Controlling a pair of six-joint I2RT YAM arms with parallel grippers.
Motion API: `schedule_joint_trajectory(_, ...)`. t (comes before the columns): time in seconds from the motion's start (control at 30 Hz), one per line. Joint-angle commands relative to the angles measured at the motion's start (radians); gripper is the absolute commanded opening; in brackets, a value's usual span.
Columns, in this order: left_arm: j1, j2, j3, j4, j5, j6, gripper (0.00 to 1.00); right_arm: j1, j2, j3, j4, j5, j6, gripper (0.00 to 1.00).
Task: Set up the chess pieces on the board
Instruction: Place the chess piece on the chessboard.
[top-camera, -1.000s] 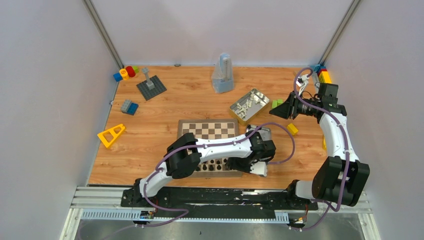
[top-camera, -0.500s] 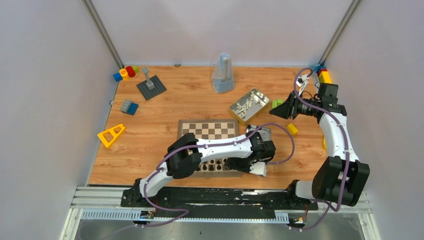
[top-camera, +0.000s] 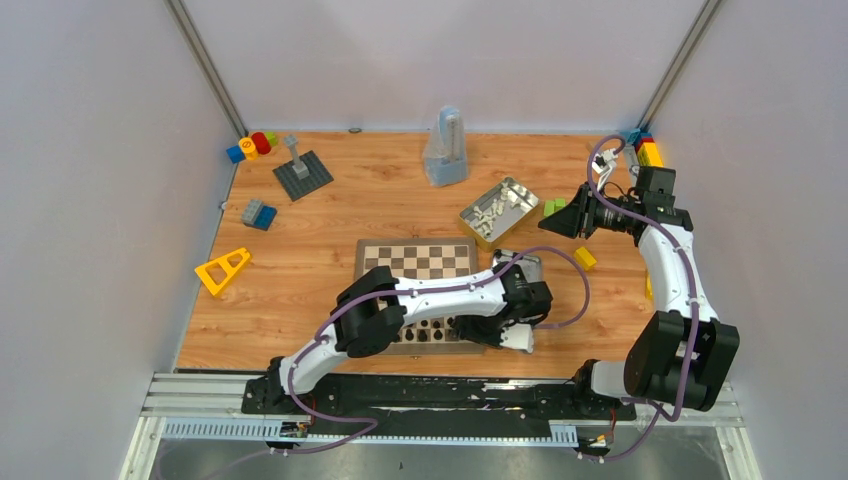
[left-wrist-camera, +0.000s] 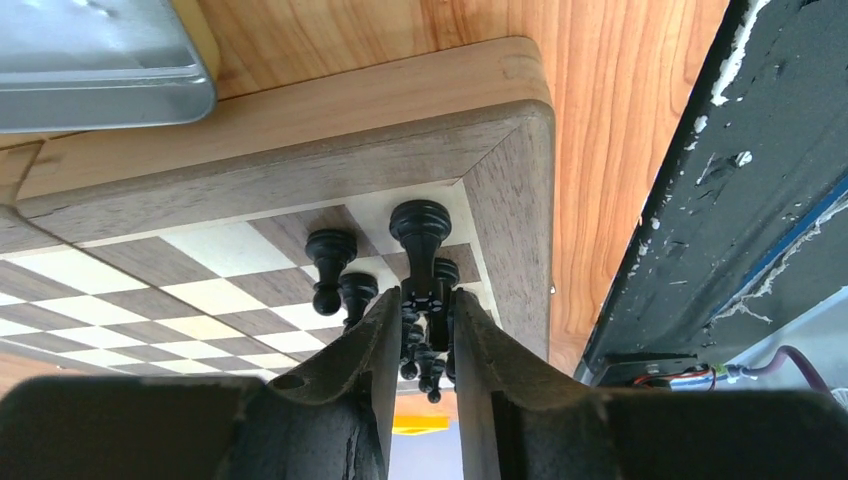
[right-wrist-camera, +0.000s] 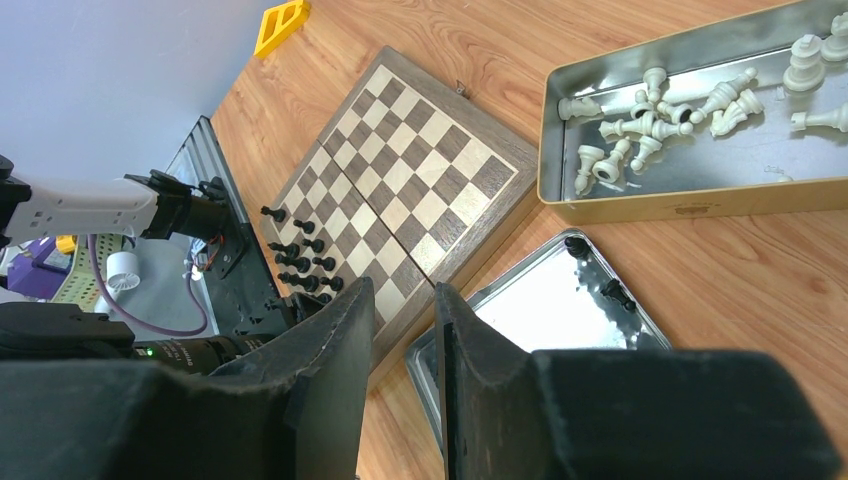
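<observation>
We're seating black piece on board corner; L jaws flank it closely, can't tell if gripped; R jaws ajar, empty. Next: lift straight off.

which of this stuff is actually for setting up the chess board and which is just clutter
For the job: board, black pieces standing on it, white pieces in the gold tin, two black pieces in the silver tin.

Lying about: yellow triangle, grey studded plate, blue-grey block, corner blocks, clear bag, green block, yellow block.
</observation>
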Motion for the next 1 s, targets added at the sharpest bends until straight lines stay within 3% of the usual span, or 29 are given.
schedule_joint_trajectory(0.0, -0.011, -0.024, 0.056, -0.013, -0.016, -0.012, 0.34, -0.004, 0.003, 0.022, 0.011, -0.041, -0.027, 0.3)
schedule_joint_trajectory(0.27, -0.011, -0.123, 0.05, -0.011, -0.016, -0.011, 0.39, -0.004, 0.017, 0.025, 0.012, 0.003, -0.021, 0.3)
schedule_joint_trajectory(0.7, 0.001, -0.395, -0.09, 0.039, 0.043, 0.002, 0.47, 0.031, 0.102, 0.0, -0.018, 0.297, -0.062, 0.31)
schedule_joint_trajectory(0.97, 0.123, -0.486, -0.133, 0.055, 0.157, -0.002, 0.5, 0.158, 0.131, -0.049, -0.076, 0.513, -0.203, 0.29)
